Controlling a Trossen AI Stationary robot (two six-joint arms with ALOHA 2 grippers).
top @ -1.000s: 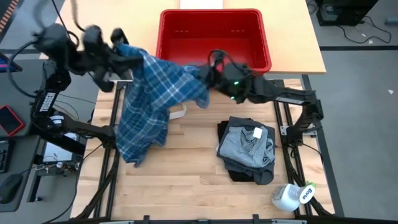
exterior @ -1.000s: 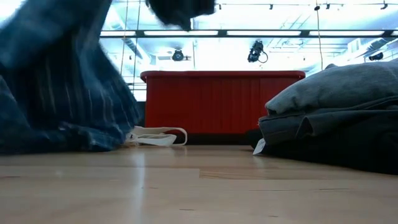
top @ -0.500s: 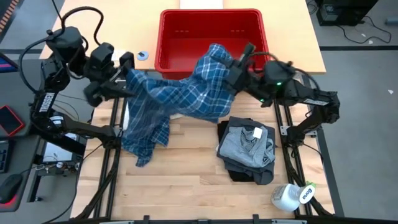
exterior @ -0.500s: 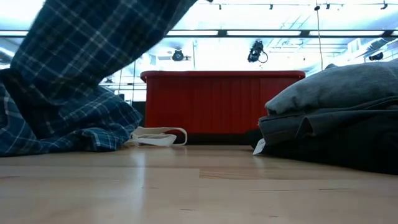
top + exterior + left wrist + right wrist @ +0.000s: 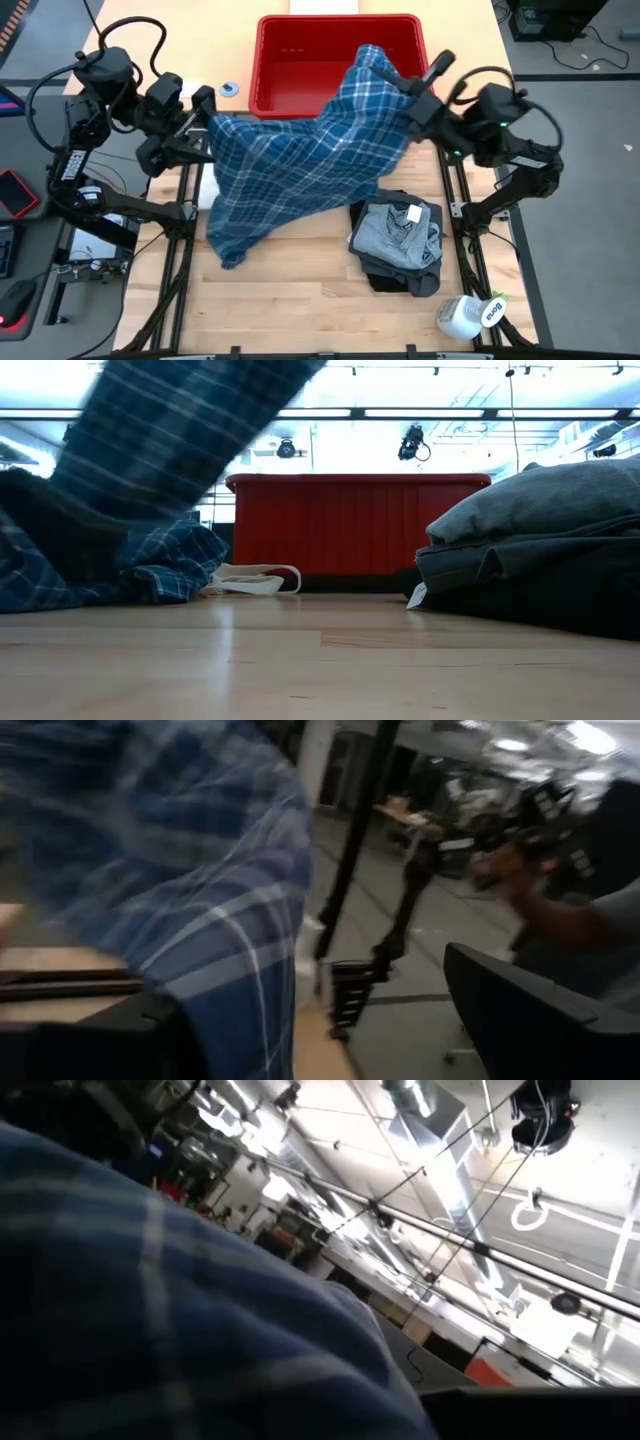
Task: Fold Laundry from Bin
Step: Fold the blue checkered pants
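High view, plaid shirt (image 5: 310, 150) stretched over bin (image 5: 290, 60), right hand (image 5: 418, 85) gripping it, left hand (image 5: 205, 120) unclear.

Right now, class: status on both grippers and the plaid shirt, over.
Right gripper shut on plaid shirt, lifted over bin. Left gripper at shirt's other edge. Folded pile close below.

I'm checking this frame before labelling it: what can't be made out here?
- High view: the plaid shirt hides the red bin's front rim and both pincer tips.
- Low view: the shirt is motion-blurred and cut off at the top edge.
- Right wrist view: shirt fills the foreground, hiding the right pincer's grip.
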